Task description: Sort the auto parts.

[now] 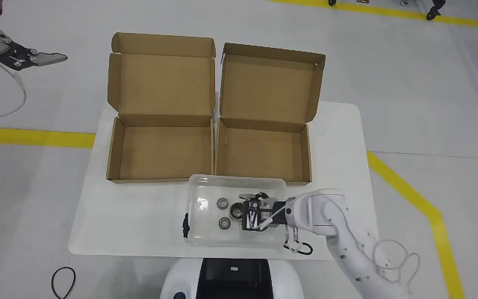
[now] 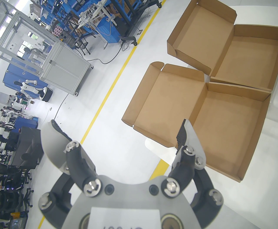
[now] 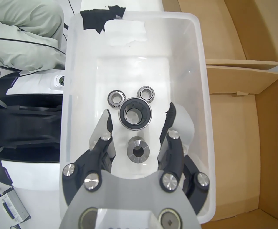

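Observation:
A clear plastic bin [image 1: 200,182] stands at the table's front edge with loose metal parts in it. My right gripper [image 3: 139,119] hangs open inside the bin [image 3: 202,91], its fingers either side of a large black-and-steel bearing [image 3: 134,116] and just above it. Two small roller bearings [image 3: 116,98] [image 3: 146,93] lie just beyond the large one. A steel sleeve [image 3: 138,151] sits under the gripper's palm. From above, the right gripper [image 1: 254,213] enters the bin from the right. My left gripper [image 2: 119,130] is open and holds nothing, high over the floor left of the table.
Two open, empty cardboard boxes [image 1: 160,153] [image 1: 261,153] sit side by side behind the bin, lids folded back. Black tape [image 3: 102,19] marks the bin's left wall. Bare white table [image 1: 119,217] lies left of the bin.

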`<state>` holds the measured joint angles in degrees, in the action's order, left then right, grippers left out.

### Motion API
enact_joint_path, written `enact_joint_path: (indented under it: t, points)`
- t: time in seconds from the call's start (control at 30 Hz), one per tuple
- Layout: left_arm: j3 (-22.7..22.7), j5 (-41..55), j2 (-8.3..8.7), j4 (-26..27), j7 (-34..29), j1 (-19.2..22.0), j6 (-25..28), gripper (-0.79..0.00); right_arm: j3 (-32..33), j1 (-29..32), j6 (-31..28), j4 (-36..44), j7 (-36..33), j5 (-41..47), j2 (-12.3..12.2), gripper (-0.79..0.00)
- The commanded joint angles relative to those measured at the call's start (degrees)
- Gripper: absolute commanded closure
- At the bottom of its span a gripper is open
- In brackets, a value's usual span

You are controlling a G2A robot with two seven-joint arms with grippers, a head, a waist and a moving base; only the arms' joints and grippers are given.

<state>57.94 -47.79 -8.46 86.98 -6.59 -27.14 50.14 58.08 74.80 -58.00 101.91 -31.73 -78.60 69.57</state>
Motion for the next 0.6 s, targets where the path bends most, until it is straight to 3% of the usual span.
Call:
enact_joint_path:
  t: [0.0, 0.07, 0.1, 0.23, 0.27, 0.3, 0.4, 0.47, 0.57]
  points:
    - [0.0, 0.0, 0.0, 0.0, 0.0, 0.0, 0.0, -0.785, -0.9, -0.7, 0.0, -0.5, -1.5, 0.5, -0.1, -0.486]
    - [0.0, 0.0, 0.0, 0.0, 0.0, 0.0, 0.0, -0.785, -1.9, -1.7, 0.0, -0.9, -2.5, 1.0, -0.2, -0.449]
    - [0.0, 0.0, 0.0, 0.0, 0.0, 0.0, 0.0, -0.785, -2.6, -2.2, 0.0, -0.9, -2.4, 1.0, -0.3, -0.388]
    - [0.0, 0.0, 0.0, 0.0, 0.0, 0.0, 0.0, -0.785, -4.7, -3.8, 0.0, -2.1, -1.7, 0.4, -0.7, -0.391]
    - [0.0, 0.0, 0.0, 0.0, 0.0, 0.0, 0.0, -0.785, -5.1, -4.2, 0.0, -2.4, -1.4, 0.3, -0.8, -0.406]
    - [0.0, 0.0, 0.0, 0.0, 0.0, 0.0, 0.0, -0.785, -5.4, -4.5, 0.0, -2.8, -1.1, 0.2, -0.9, -0.471]
    - [0.0, 0.0, 0.0, 0.0, 0.0, 0.0, 0.0, -0.785, -6.3, -5.3, 0.0, -3.6, -0.2, -0.4, -1.0, -0.511]
    - [0.0, 0.0, 0.0, 0.0, 0.0, 0.0, 0.0, -0.785, -7.0, -5.8, 0.0, -4.1, 0.5, -0.8, -1.1, -0.594]
    - [0.0, 0.0, 0.0, 0.0, 0.0, 0.0, 0.0, -0.785, -7.6, -6.4, 0.3, -5.3, 1.0, -1.2, -1.1, -0.613]
